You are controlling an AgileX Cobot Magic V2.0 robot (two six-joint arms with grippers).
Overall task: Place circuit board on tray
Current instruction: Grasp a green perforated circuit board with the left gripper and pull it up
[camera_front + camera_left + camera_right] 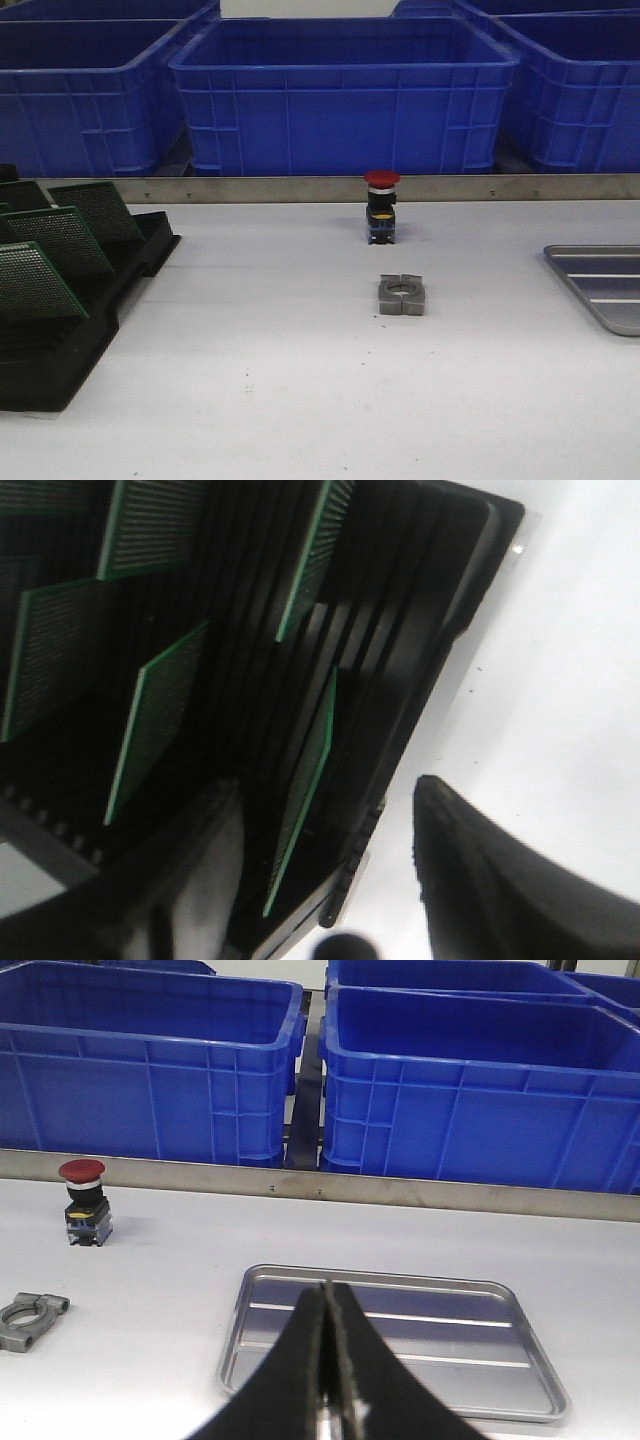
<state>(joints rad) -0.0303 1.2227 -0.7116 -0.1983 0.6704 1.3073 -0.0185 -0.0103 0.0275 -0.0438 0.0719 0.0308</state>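
Several green circuit boards [62, 240] stand tilted in the slots of a black rack [60, 370] at the table's left. In the left wrist view my left gripper [325, 788] is open just above the rack [420, 630]. One fingertip [470, 860] is outside the rack's edge and the other is over the slots. The nearest board [305, 780] stands edge-on between them, untouched. The grey ribbed tray [600, 285] lies at the table's right edge. My right gripper [325, 1288] is shut and empty, held level and pointing forward, short of the tray [440, 1335]. Neither gripper shows in the front view.
A red-capped push button [381, 206] stands mid-table, with a grey metal clamp block [402, 295] in front of it. Both also show in the right wrist view, the button [83, 1202] and the clamp [25, 1320]. Blue bins [340, 95] line the back behind a metal rail.
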